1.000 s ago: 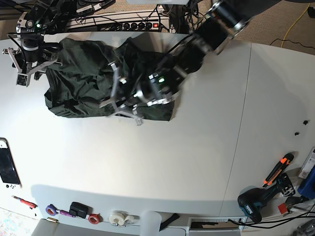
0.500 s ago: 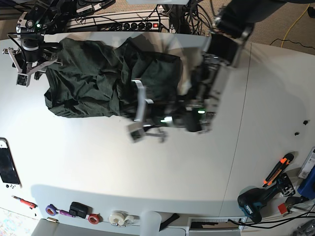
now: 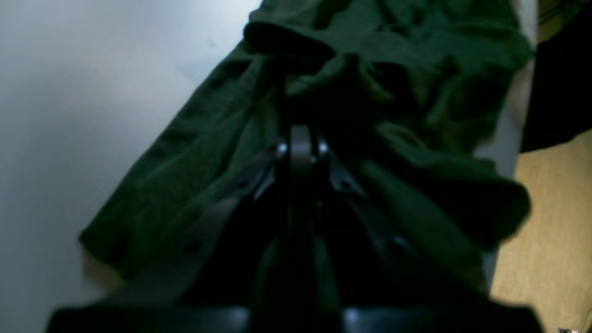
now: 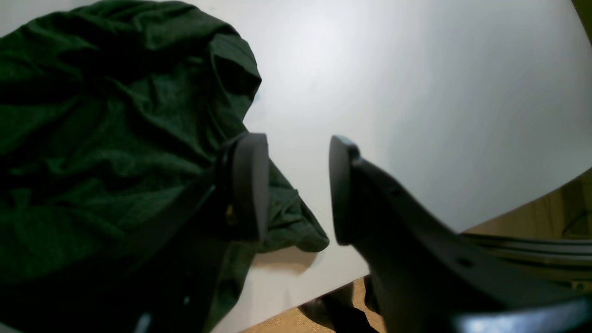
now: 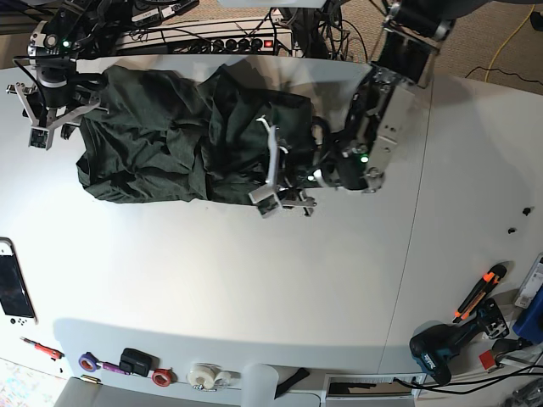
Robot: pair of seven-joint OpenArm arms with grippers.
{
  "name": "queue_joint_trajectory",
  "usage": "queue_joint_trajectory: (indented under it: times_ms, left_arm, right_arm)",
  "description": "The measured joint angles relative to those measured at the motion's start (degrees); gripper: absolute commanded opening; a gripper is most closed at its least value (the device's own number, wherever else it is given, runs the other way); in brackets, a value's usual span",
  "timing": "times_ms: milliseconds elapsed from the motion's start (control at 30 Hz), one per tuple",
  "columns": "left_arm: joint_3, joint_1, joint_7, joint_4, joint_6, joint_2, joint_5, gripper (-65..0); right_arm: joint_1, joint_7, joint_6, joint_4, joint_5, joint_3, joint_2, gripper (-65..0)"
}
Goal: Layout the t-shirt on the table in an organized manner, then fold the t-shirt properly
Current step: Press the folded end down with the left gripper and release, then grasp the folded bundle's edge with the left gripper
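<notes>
Left hand [image 5: 273, 174] is shut and empty above the t-shirt's near-centre edge (right hand [image 5: 38, 119] half-open, empty, at the far end), cloth lying lengthwise between them.

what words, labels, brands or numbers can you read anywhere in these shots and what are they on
None can be read.
The t-shirt is plain, with no print in view.
The table bears no writing.
The drill, the handheld game console and the tape rolls at the near edge may carry labels, but they are too small to read.
Both wrist views show only cloth, table and grippers, blurred and unmarked.
</notes>
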Motion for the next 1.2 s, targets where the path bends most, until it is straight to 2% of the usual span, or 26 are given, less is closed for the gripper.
queue_joint_trajectory:
  times_ms: [333,567,767,867,933,1133,1200]
  left_arm:
    - [0.0,-1.3,-1.6,-6.7,0.0,4.3,0.4,-65.0]
    - [0.0,-2.6,-4.1,-12.4,0.2,4.6,1.1,-65.0]
    - [0.0,-4.5,-7.4,-17.3,0.2,8.9,0.9,-65.0]
    - [0.0,-5.4,-7.3,-20.6,0.2,11.5,1.1,-65.0]
    - [0.2,-6.0,-8.0,-21.7,0.0,11.9,0.8,-65.0]
    - [2.1,-7.5,-17.3,-22.1,0.4,11.9,1.9,-65.0]
    - [3.0,-7.4,-18.4,-22.1,0.0,11.9,2.1,-65.0]
  right_arm:
    - [0.0,-0.2,0.0,0.0,0.0,0.0,0.0,-42.9]
    - [0.0,-0.2,0.0,0.0,0.0,0.0,0.0,-42.9]
    - [0.0,-0.2,0.0,0.0,0.0,0.0,0.0,-42.9]
    - [0.0,-0.2,0.0,0.0,0.0,0.0,0.0,-42.9]
    - [0.0,-0.2,0.0,0.0,0.0,0.0,0.0,-42.9]
    - [0.0,-0.2,-0.2,0.0,0.0,0.0,0.0,-42.9]
    - [0.0,-0.2,-0.2,0.0,0.0,0.0,0.0,-42.9]
